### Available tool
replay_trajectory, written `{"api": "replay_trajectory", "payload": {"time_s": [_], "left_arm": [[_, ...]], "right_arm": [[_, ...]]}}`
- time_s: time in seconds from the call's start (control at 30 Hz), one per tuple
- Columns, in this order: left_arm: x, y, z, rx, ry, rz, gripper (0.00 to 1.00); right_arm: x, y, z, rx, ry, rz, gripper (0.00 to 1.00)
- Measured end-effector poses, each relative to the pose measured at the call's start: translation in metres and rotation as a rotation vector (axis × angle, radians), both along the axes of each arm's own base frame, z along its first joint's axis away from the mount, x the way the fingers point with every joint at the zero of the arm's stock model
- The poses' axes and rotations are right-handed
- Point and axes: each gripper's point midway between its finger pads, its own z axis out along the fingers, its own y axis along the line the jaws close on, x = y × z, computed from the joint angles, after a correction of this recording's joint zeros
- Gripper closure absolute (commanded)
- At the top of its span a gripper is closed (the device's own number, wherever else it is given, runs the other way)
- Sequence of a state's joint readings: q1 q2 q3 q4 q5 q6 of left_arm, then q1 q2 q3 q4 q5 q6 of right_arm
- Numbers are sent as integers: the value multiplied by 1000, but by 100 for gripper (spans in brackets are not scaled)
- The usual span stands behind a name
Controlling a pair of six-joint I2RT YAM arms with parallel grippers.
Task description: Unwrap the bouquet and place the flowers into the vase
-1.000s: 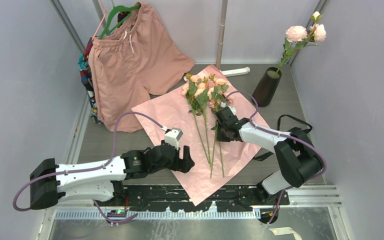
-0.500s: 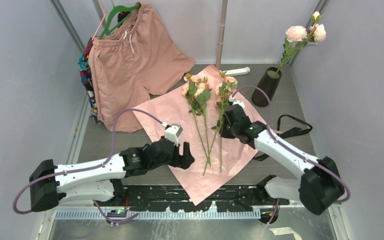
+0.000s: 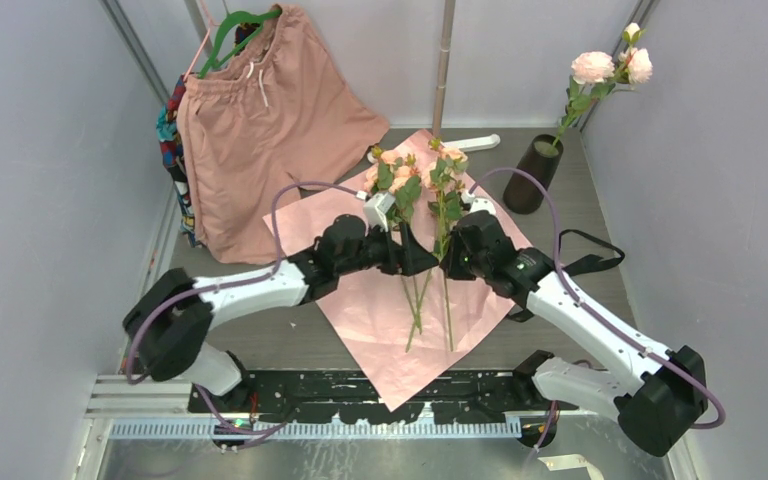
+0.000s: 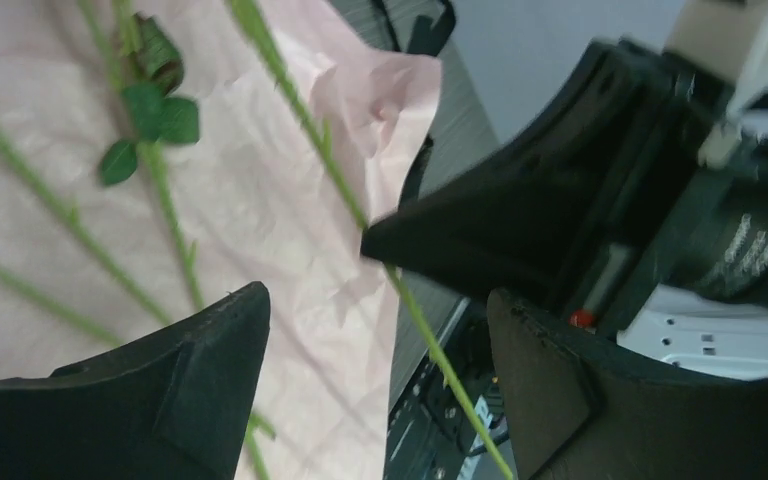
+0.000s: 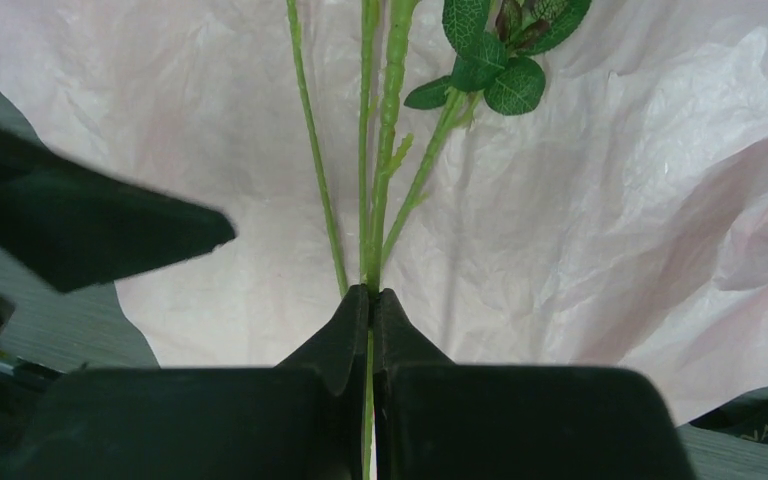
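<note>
Green stems of the flowers (image 5: 373, 200) sit pinched in the right gripper (image 5: 370, 295), while the left gripper (image 4: 378, 295) gapes wide alongside.

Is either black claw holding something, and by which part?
The right gripper pinches a peach-pink flower midway along its thin green stem. The left gripper is open, holding nothing.
</note>
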State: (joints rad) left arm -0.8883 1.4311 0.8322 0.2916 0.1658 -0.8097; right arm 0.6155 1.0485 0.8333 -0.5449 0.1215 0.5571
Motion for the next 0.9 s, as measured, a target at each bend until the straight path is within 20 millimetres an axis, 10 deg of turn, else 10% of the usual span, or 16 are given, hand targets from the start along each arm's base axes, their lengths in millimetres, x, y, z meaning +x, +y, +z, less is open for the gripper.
{"api": "replay_trajectory", "payload": {"time_s": [0.37,0.73,0.9], "left_arm": [[41,-42,-13,-215,71,-68,27],[45,-59,-7,-295,90,-103,99],[41,-67,14,-357,63,-137,100]], "right_arm": [[-23,8,14,-35,-34,73,99],[-25,7,21,-28,-58,73,99],[-26,4,20,-38,-53,69,99]]}}
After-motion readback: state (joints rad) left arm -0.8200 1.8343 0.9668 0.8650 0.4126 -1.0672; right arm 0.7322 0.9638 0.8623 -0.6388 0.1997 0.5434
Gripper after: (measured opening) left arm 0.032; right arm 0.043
